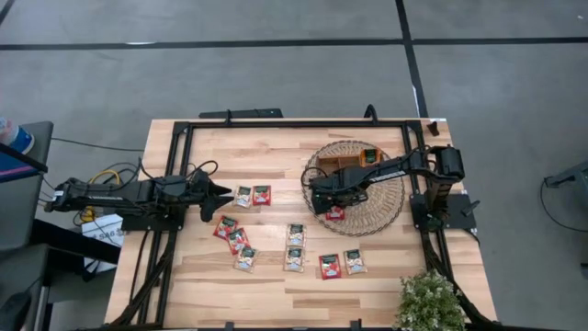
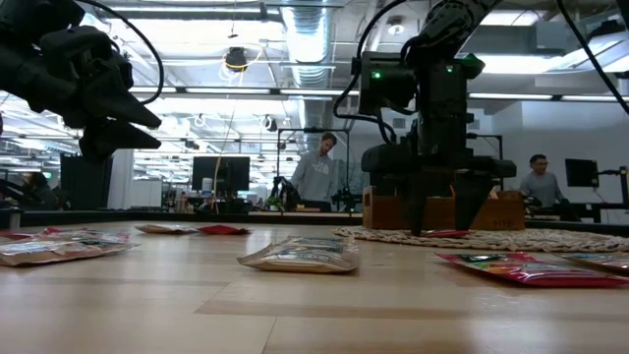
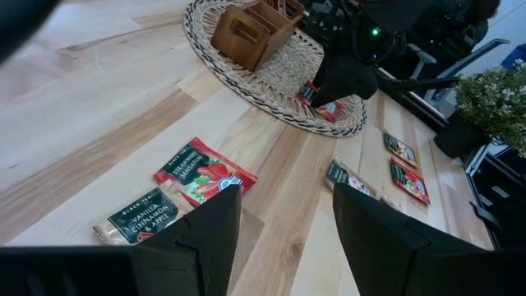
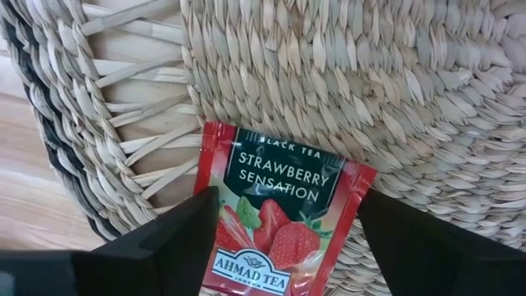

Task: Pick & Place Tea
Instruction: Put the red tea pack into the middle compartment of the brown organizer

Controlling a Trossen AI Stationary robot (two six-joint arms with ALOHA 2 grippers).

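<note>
The right gripper (image 4: pixel 283 226) is low over the wicker mat (image 4: pixel 394 90), with its fingers spread wide on both sides of a red strawberry sachet (image 4: pixel 275 218) that lies flat on the mat; I cannot tell if the fingers touch it. The left gripper (image 3: pixel 283 234) is also open and holds nothing, above a red sachet (image 3: pixel 205 171) and a pale vanilla sachet (image 3: pixel 140 215) on the table (image 3: pixel 90 123). More sachets (image 1: pixel 296 246) lie scattered on the table.

The wooden table (image 1: pixel 276 285) carries scattered tea sachets (image 1: pixel 294 246), a wicker mat (image 1: pixel 386 207) and a plant (image 1: pixel 430 302).
</note>
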